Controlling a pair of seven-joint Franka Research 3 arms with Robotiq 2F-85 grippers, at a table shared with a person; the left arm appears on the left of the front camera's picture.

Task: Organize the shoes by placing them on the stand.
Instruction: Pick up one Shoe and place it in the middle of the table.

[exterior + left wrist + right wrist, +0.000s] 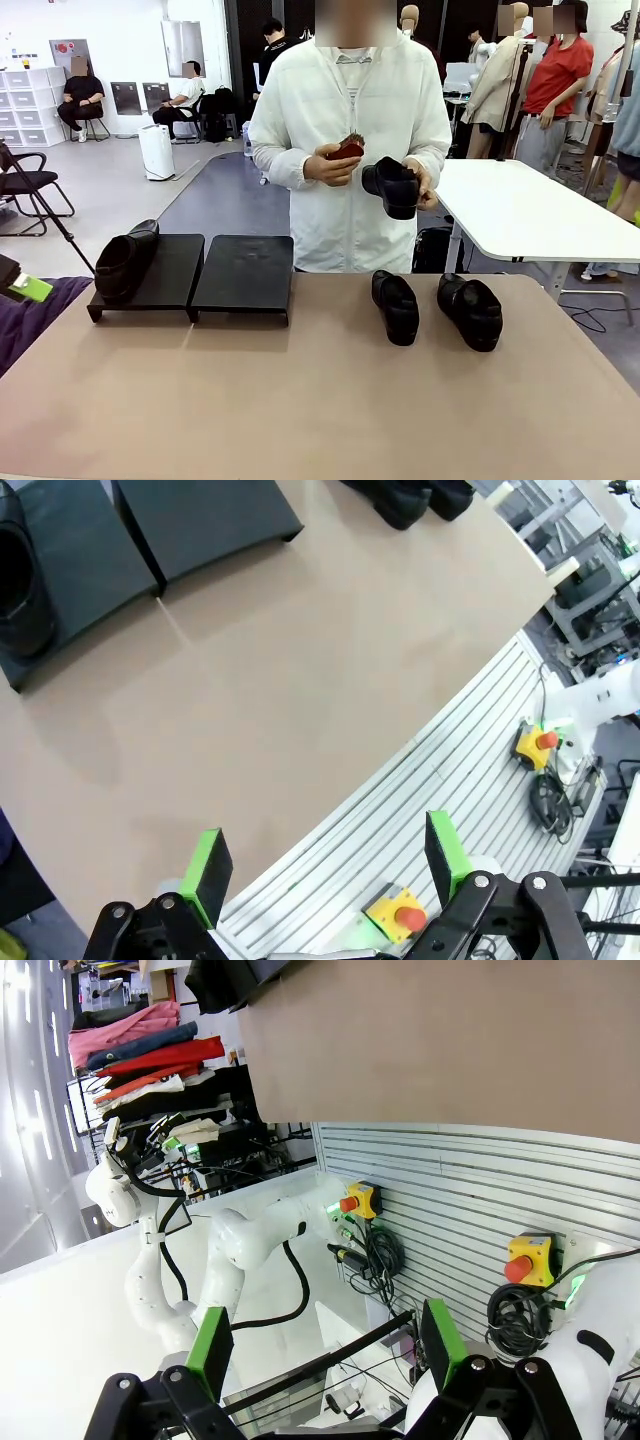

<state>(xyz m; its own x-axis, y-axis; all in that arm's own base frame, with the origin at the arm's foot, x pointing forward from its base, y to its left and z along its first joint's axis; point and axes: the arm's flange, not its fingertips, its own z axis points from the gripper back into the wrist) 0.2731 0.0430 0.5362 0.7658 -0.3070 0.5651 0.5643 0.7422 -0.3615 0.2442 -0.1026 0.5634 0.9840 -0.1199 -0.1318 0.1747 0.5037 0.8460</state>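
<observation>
**A:** Which shoe do I go for?

**B:** One shoe (pixel 125 262) already sits on the left panel of the stand (pixel 245 270). The right panel is bare. Two shoes lie on the worktop (pixel 300 400), well to the right of the stand: the inner shoe (pixel 396 306) and the outer shoe (pixel 470 311). The person (pixel 345 110) holds the fourth shoe (pixel 392 186) and a brush (pixel 347 148), so leave that one alone.

**A:** And my end effectors?

**B:** The left end effector (pixel 325 860) and the right end effector (pixel 322 1342) are both spread wide and hold nothing. Both hang back at your edge of the worktop.

**A:** So, the inner shoe?

**B:** Yes, I'd take it with the right arm. Close across the shoe's sides at the strap, since glossy leather probably slips. The panels slope, so seat the sole flat on the bare panel before you let go.
</observation>
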